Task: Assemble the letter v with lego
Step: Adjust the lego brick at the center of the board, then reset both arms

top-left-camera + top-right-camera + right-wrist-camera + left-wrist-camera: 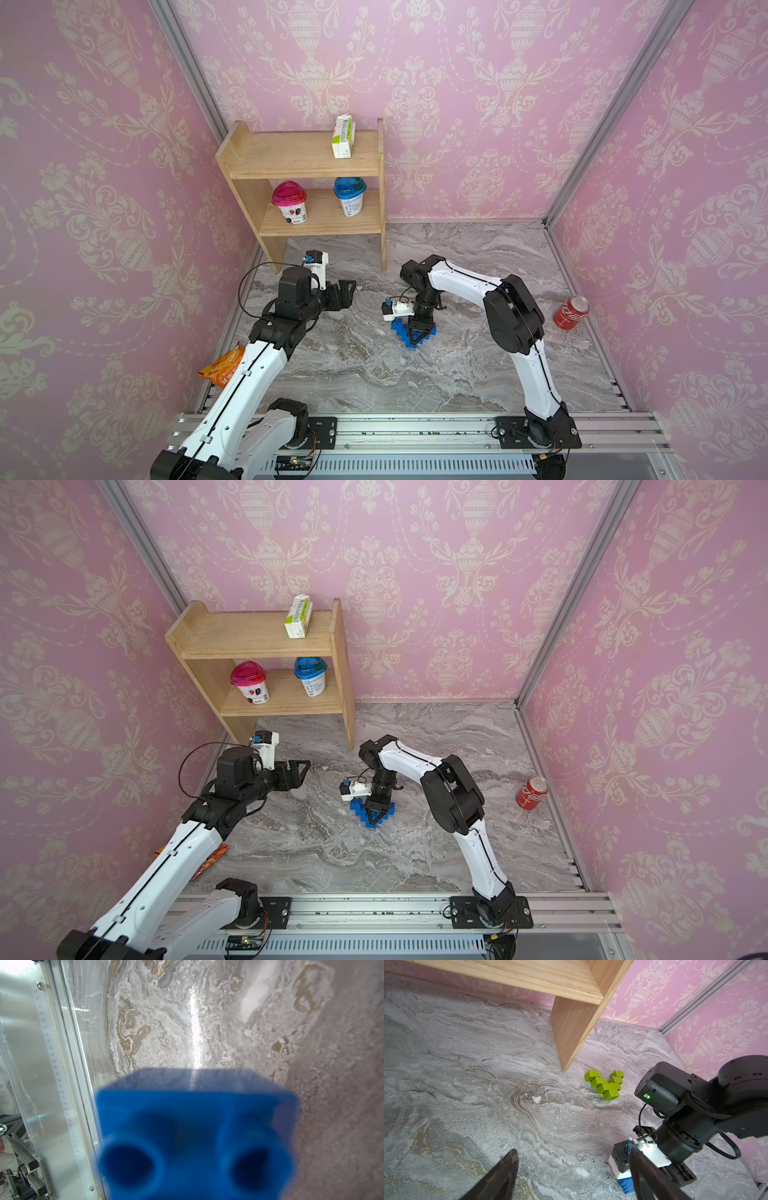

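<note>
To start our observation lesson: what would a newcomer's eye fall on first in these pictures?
First, the right gripper down on a blue lego cluster mid-table. Then, in the left wrist view, the lime-green lego V lying beside a leg of the wooden shelf. A red can stands alone near the right wall.
</note>
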Motion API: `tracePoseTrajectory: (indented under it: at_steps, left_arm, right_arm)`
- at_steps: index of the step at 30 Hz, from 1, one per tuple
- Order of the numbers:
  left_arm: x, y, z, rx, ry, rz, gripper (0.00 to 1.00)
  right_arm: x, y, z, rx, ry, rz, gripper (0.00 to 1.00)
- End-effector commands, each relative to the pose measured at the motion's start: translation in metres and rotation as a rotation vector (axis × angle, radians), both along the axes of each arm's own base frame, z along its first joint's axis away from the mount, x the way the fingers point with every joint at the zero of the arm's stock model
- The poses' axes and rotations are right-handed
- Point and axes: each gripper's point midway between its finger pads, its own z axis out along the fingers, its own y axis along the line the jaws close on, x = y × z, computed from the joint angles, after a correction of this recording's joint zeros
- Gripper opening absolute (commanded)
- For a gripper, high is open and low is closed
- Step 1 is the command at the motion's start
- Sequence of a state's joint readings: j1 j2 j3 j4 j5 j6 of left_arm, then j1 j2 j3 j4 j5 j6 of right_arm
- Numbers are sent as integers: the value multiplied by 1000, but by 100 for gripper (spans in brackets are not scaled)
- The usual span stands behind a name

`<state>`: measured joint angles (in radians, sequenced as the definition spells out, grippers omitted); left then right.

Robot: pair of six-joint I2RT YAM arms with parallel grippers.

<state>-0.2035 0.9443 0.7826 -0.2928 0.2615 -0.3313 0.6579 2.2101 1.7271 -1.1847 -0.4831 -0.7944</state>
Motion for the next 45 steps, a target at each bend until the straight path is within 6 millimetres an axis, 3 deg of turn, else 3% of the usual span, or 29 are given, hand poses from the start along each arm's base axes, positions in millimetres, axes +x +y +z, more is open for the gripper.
tracePoseTrajectory:
  at_steps: [1, 19, 22, 26, 30, 32, 34, 35, 38, 40, 43, 45]
  left_arm:
    - [0, 0, 5, -4, -17, -12, 84]
    - [-1, 1, 4, -2, -19, -10, 85]
    - [-2, 3, 4, 2, -24, -3, 85]
    - [7, 27, -12, 96, -39, 114, 92]
    - [21, 58, -47, 224, -44, 261, 99]
    - [27, 71, -60, 303, -62, 311, 99]
    - [32, 88, -68, 400, -98, 369, 99]
    - [33, 99, -72, 459, -118, 409, 99]
    - [37, 121, -92, 526, -124, 468, 99]
    - [41, 128, -111, 548, -114, 470, 99]
    - [51, 135, -134, 569, -77, 476, 99]
    - [60, 134, -134, 566, -83, 469, 99]
  right_arm:
    - [-3, 0, 3, -5, 21, 26, 40]
    - [27, -2, 0, -49, -68, 35, 57]
    - [43, -3, 6, -52, -128, -4, 58]
    - [92, -16, 35, -14, -322, -224, 60]
    - [131, -56, 61, -18, -476, -546, 76]
    - [137, -86, 63, -45, -512, -721, 78]
    - [140, -120, 61, -71, -589, -899, 98]
    - [139, -142, 57, -91, -613, -992, 100]
    - [133, -208, 40, -163, -667, -1227, 100]
    - [133, -237, 31, -175, -728, -1308, 100]
    - [136, -258, 19, -115, -767, -1388, 100]
    - [138, -265, 17, -87, -809, -1418, 100]
